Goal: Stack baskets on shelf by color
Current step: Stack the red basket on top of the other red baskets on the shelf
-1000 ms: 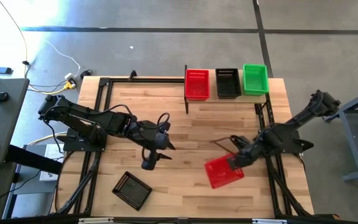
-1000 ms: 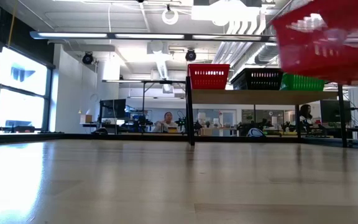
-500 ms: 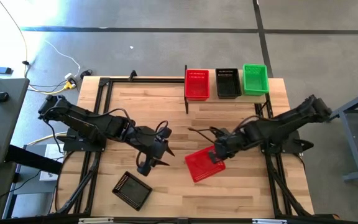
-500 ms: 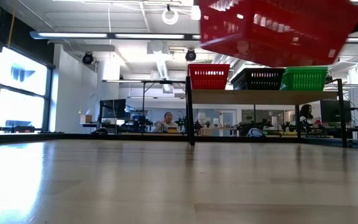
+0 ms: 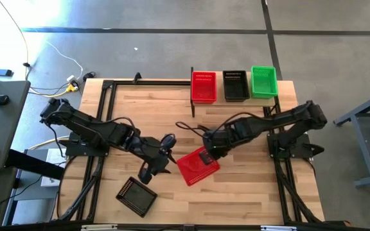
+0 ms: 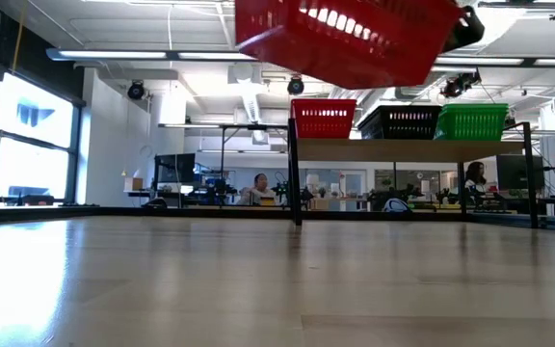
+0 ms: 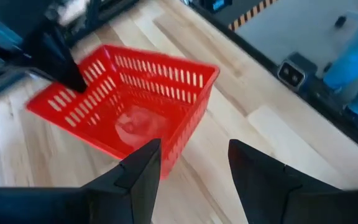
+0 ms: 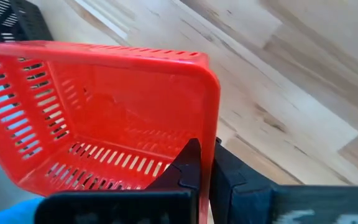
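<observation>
A red basket [image 5: 194,170] hangs tilted over the middle of the table, and my right gripper [image 5: 205,156] is shut on it. Its underside shows high up in the low view [image 6: 345,39]. My left gripper [image 5: 167,160] stands open just to the basket's left, and its fingers [image 7: 148,171] point at the basket without touching it. A black basket [image 5: 137,194] lies on the table near the front edge. On the shelf [image 6: 403,150] at the far side stand a red basket [image 5: 203,86], a black basket [image 5: 236,85] and a green basket [image 5: 264,81] in a row. My right gripper pinches the rim of one side wall [image 8: 211,140] of the red basket, one finger inside the basket and one outside. The fingers come slanting down from the table's right. The basket is lifted clear of the table and hangs tilted below them, its open side up.
Black metal frame rails [image 5: 101,128] run along the table's left and right sides. The wood tabletop [image 5: 146,115] lies bare between the arms and the shelf. In the low view a person [image 6: 260,183] sits in the room beyond the table.
My right gripper has carried the red basket up and toward the table's left, from the right front to the middle, and the basket has turned about as it went. My left gripper has rolled at the wrist and shifted slightly toward the near edge, staying open.
</observation>
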